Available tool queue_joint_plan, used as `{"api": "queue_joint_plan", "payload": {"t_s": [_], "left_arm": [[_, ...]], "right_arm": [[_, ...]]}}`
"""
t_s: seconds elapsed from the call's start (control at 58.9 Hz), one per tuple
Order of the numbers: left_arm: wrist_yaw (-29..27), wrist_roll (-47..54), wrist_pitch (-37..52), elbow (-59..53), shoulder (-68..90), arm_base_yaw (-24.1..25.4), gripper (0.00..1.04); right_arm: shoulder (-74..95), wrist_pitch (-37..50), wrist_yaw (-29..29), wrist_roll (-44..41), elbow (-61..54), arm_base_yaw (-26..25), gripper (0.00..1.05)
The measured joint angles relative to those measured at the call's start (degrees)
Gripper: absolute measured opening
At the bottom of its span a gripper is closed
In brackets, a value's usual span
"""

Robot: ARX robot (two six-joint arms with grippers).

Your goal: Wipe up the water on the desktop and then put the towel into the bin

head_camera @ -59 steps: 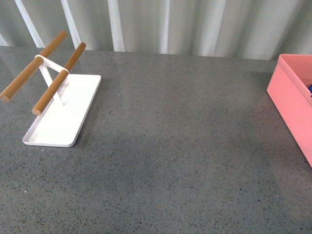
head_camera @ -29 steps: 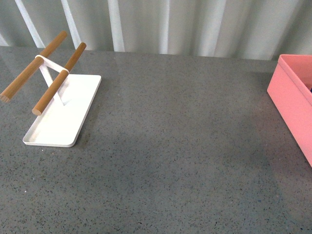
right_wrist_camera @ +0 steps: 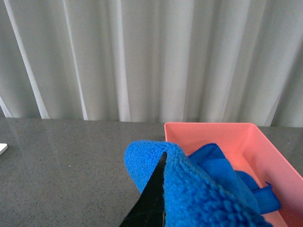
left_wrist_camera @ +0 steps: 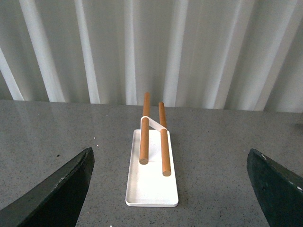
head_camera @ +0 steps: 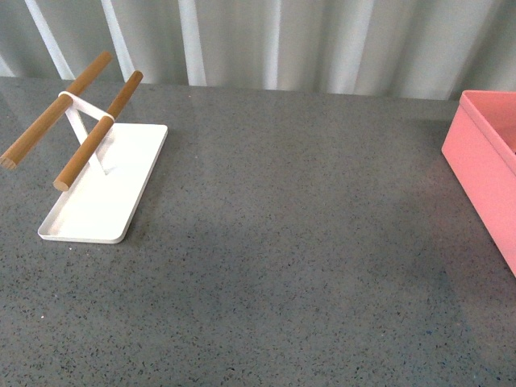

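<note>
The dark grey speckled desktop (head_camera: 298, 242) fills the front view; neither arm shows there. The salmon-pink bin (head_camera: 488, 161) stands at its right edge. In the right wrist view my right gripper (right_wrist_camera: 163, 189) is shut on the bright blue towel (right_wrist_camera: 199, 189), held above the near wall of the bin (right_wrist_camera: 208, 130). One end of the towel hangs down inside the bin; one black finger (right_wrist_camera: 151, 203) shows against the cloth. In the left wrist view my left gripper (left_wrist_camera: 170, 189) is open and empty above the desktop (left_wrist_camera: 227, 161).
A flat white tray (head_camera: 105, 189) with two wooden rods (head_camera: 97, 133) on a white stand sits at the desktop's far left; it also shows ahead of the left gripper (left_wrist_camera: 151, 179). Pale pleated curtains (head_camera: 306, 40) close off the back.
In the front view the sliver of blue towel seen inside the bin a second ago is gone from sight. Nothing else has moved.
</note>
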Motion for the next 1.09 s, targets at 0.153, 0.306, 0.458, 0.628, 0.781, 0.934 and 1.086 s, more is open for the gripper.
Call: {"api": "queue_joint_plan", "payload": {"t_s": [0.153, 0.306, 0.458, 0.628, 0.781, 0.934, 1.086], "left_arm": [[0.02, 0.00, 0.00, 0.00, 0.00, 0.00, 0.98], [0.00, 0.00, 0.00, 0.00, 0.00, 0.00, 0.98], [0.00, 0.00, 0.00, 0.00, -0.02, 0.00, 0.98], [0.00, 0.00, 0.00, 0.00, -0.02, 0.00, 0.98], [0.02, 0.00, 0.00, 0.00, 0.00, 0.00, 0.98], [0.00, 0.00, 0.00, 0.00, 0.00, 0.00, 0.98], [0.00, 0.00, 0.00, 0.00, 0.00, 0.00, 0.98]], "right_arm": [[-3.15, -3.15, 0.00, 0.00, 0.00, 0.00, 0.04], [-6.56, -6.62, 0.00, 0.02, 0.02, 0.00, 0.04], [-14.84, -15.06, 0.02, 0.04, 0.02, 0.00, 0.04], [-14.84, -15.21, 0.02, 0.02, 0.02, 0.00, 0.16], [-14.84, -15.21, 0.02, 0.04, 0.02, 0.00, 0.43], [-14.84, -15.21, 0.02, 0.02, 0.02, 0.00, 0.80], [-14.84, -15.21, 0.02, 0.20, 0.02, 0.00, 0.98]]}}
